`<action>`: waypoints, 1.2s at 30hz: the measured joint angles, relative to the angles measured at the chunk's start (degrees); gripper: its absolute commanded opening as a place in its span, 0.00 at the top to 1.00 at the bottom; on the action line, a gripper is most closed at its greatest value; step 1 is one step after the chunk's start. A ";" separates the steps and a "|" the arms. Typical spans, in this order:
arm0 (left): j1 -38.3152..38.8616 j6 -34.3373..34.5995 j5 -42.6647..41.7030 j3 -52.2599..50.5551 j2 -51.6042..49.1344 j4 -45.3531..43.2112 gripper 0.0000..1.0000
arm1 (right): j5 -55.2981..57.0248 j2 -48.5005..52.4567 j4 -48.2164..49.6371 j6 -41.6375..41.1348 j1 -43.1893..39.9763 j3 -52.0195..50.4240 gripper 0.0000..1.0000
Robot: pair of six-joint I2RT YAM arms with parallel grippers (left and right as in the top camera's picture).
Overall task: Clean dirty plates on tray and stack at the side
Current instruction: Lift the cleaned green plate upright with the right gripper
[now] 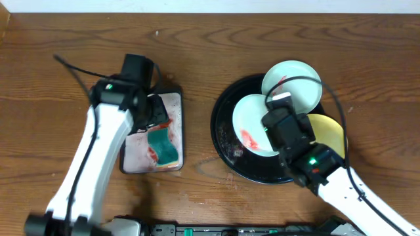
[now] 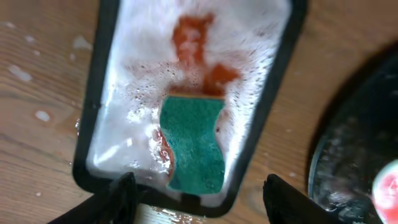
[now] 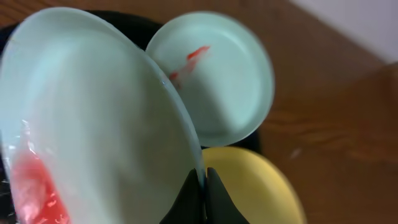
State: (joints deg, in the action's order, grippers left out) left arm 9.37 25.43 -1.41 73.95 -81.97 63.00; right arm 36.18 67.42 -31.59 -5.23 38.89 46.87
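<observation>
Left of the middle of the wooden worktop (image 1: 39, 78), nearer the front edge than the back, a small silver tray (image 1: 134, 157) with a dark rim is seen. It is filled with soapy foam that is stained red. A green sponge (image 2: 194, 149) is laid in the end of it closest to the front edge. The left pincer (image 2: 199, 186) is held over the tray's back half. Its jaws are spread wide, and nothing is gripped.

Right of the middle, a large round black tray (image 1: 222, 134) is placed, and three plates are carried on it. The leftmost, a pale blue plate (image 1: 249, 121) with a red smear on its left part, is clamped at its rim by the right pincer (image 3: 203, 193). The jaws are pressed together on the thin edge. This plate is tilted, with the clamped side raised; whether its far edge touches the tray cannot be told.

Toward the back edge, a second pale plate (image 1: 295, 82) marked with a thin red streak is seen reaching over the tray's back rim. At the tray's right side, a yellow plate (image 1: 328, 131) is partly hidden under the right arm, and whether it is smeared cannot be told.
</observation>
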 measured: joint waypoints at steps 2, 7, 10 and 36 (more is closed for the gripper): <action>0.02 -0.02 0.00 0.00 2.58 0.15 0.32 | 2.93 0.00 0.33 1.27 1.90 0.00 0.99; 0.02 0.04 -0.04 0.00 7.34 1.14 0.18 | 11.06 0.00 0.79 3.37 6.80 0.00 0.99; 0.02 -0.04 -0.15 0.00 8.57 1.18 0.18 | 15.13 0.00 0.79 5.25 9.88 0.11 0.99; 0.00 -0.02 -0.17 0.00 8.61 1.18 0.16 | 21.99 -0.81 2.10 13.27 18.51 2.80 0.99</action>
State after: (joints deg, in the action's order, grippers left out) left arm 9.37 25.41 -1.58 73.95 -73.36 64.18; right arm 58.17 66.61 -29.50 8.03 57.41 49.67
